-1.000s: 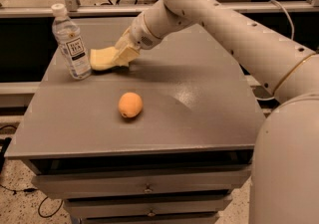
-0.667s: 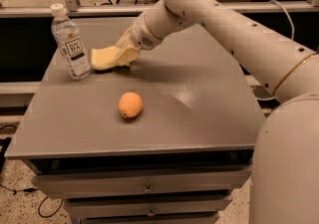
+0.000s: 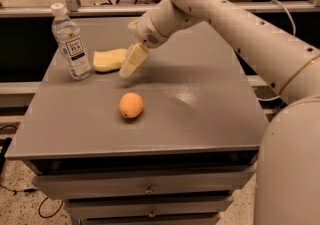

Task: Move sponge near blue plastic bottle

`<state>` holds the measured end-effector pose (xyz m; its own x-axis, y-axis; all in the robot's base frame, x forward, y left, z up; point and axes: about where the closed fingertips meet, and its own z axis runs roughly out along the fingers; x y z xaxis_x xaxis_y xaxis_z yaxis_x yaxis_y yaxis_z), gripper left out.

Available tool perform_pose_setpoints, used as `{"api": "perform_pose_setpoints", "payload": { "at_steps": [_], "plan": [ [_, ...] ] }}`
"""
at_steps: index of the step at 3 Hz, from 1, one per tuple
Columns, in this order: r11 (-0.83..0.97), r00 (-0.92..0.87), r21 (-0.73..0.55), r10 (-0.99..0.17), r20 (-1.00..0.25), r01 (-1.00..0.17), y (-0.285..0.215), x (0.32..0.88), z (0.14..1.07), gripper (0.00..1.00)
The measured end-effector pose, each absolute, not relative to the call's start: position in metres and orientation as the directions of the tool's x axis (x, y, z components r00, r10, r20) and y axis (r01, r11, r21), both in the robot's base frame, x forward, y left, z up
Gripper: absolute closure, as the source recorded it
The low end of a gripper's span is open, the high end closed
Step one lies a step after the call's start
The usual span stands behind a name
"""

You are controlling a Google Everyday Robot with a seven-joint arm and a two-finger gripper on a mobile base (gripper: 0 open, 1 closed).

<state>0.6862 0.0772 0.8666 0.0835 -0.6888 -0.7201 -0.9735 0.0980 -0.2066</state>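
Observation:
The pale yellow sponge [image 3: 109,60] lies flat on the grey table [image 3: 200,109], just right of the blue plastic bottle [image 3: 71,44], a tall clear bottle with a white cap and label standing upright at the far left. A small gap shows between them. My gripper [image 3: 128,56] hangs just right of the sponge's right end, slightly above the table, open and holding nothing. One pale finger [image 3: 133,60] points down toward the left.
A round orange fruit [image 3: 131,105] lies near the table's middle, in front of the sponge. My white arm [image 3: 225,9] reaches in from the right over the back of the table. Drawers [image 3: 150,189] sit below the front edge.
The gripper has let go of the sponge and pulled back a little to the right. The sponge now rests on the table beside the bottle.

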Motion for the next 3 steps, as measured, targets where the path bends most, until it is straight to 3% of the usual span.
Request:
{"api": "perform_pose_setpoints", "payload": {
  "at_steps": [1,2,3],
  "plan": [
    [0.135,0.062,-0.210,-0.683,-0.728,-0.968,0.046,0.687,0.880,0.00],
    [0.229,0.023,-0.224,-0.649,-0.760,-0.947,-0.020,0.693,0.910,0.00],
    [0.253,0.017,-0.232,-0.640,-0.768,-0.939,-0.034,0.694,0.918,0.00]
  ]
}}
